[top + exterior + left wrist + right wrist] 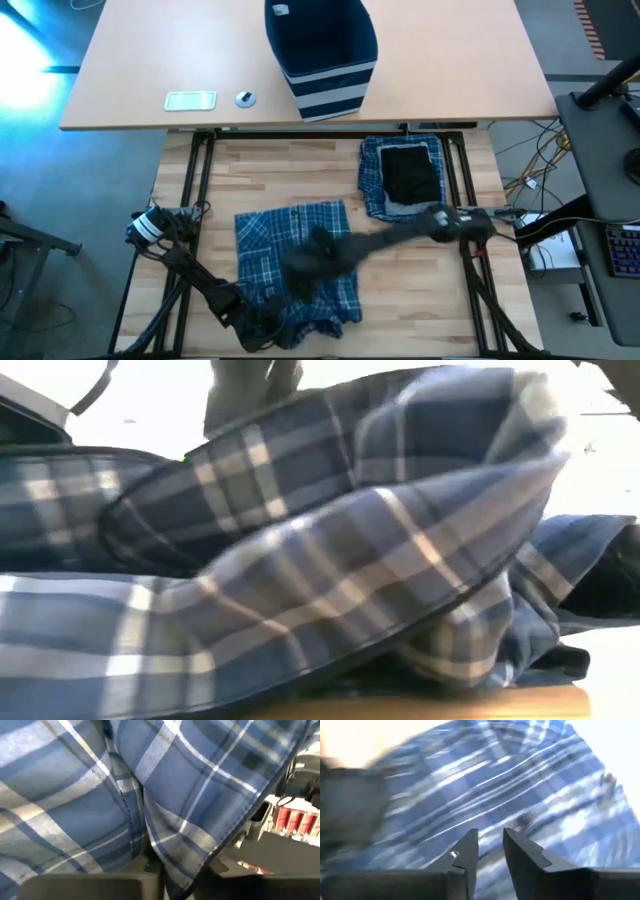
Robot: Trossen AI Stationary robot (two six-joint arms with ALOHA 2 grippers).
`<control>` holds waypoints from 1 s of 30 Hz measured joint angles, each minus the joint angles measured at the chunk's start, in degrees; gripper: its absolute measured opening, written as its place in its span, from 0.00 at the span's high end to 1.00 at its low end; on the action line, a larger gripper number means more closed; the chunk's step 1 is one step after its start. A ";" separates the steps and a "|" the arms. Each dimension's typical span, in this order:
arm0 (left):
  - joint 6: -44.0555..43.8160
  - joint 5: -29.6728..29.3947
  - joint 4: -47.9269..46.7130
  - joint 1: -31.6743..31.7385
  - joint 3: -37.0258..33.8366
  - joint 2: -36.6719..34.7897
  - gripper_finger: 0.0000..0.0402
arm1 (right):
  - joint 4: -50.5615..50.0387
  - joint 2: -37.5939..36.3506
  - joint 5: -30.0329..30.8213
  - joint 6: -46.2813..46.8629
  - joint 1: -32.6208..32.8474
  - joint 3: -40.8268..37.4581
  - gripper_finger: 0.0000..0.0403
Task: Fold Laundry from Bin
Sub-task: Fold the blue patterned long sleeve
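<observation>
A blue-and-white plaid garment lies spread and rumpled on the wooden table's middle; it fills the low view. My left gripper sits at the garment's near left edge, shut on the cloth. My right gripper, blurred, hovers above the garment's middle. In the right wrist view its fingers stand a little apart with nothing between them, and plaid cloth lies below. The navy striped bin stands on the far table. My left gripper pinches a bunched bit of the plaid cloth between its two fingers, close to a hemmed edge. It comes from the table's left side, slanting down. The cloth rises in folds from the fingers, and the rest lies on the table.
At the back right of the wooden table lies a folded plaid stack with a black piece on top. The far table also bears a flat pale object and a small round one. Bare wood shows left of the garment.
</observation>
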 joint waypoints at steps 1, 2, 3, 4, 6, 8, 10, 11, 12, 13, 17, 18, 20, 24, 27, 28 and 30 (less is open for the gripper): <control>0.01 0.51 -0.01 -0.23 0.01 -0.02 0.85 | 1.85 1.08 -1.68 -4.08 -2.46 -0.38 0.80; 0.05 0.90 -0.03 -0.51 -0.03 -0.20 0.82 | 4.10 1.86 -3.81 -7.55 -4.83 -0.65 0.83; 0.04 1.08 -0.08 -0.81 -0.15 -0.46 0.78 | 6.01 2.76 -6.17 -10.33 -6.92 -0.86 0.87; -0.26 1.06 -0.47 -1.19 -0.21 -0.81 0.74 | 7.70 3.76 -8.62 -12.29 -8.91 -0.91 0.90; -1.09 0.46 -1.65 -1.97 -0.25 -1.80 0.66 | 10.20 5.96 -13.11 -14.47 -12.57 -1.00 0.96; -2.00 0.09 -3.15 -2.39 -0.25 -2.50 0.58 | 11.35 8.83 -16.00 -15.30 -15.58 -1.09 0.97; -3.49 -0.18 -5.40 -2.42 -0.30 -2.67 0.51 | 11.64 12.34 -16.56 -15.93 -18.21 -1.34 0.98; -4.97 -0.61 -5.82 -2.44 -0.30 -2.72 0.48 | 11.70 13.51 -16.95 -15.92 -19.37 -1.49 0.98; -6.35 -1.16 -6.00 -2.44 -0.32 -2.84 0.46 | 12.13 14.37 -17.73 -15.94 -20.55 -1.39 0.98; -7.19 -1.99 -5.73 -2.42 -0.26 -2.88 0.44 | 12.07 14.76 -17.35 -15.95 -21.47 -1.15 0.98; -9.35 -3.85 -5.97 -2.27 0.03 -2.99 0.39 | 12.37 16.17 -17.34 -16.99 -26.19 -1.08 0.98; -10.35 -4.19 -6.91 -2.16 0.03 -3.13 0.38 | 12.23 16.26 -16.33 -17.77 -27.11 -1.17 0.98; -12.59 -5.21 -10.63 -2.04 -0.03 -3.87 0.38 | 12.85 16.11 -16.79 -19.16 -28.67 -1.00 0.98; -20.82 -11.08 -23.83 -2.09 -0.29 -7.38 0.38 | 12.33 15.27 -16.80 -20.94 -30.02 -0.34 0.98; -23.69 -16.56 -27.87 -1.41 -1.01 -9.82 0.38 | 12.58 14.34 -16.81 -21.82 -30.12 -0.25 0.98; -23.67 -17.19 -27.25 -0.76 -1.26 -10.23 0.38 | 12.78 13.86 -16.87 -21.96 -30.10 -0.23 0.98; -23.36 -17.70 -25.34 0.27 -1.37 -10.26 0.38 | 12.95 13.35 -17.59 -21.97 -30.10 -0.15 0.98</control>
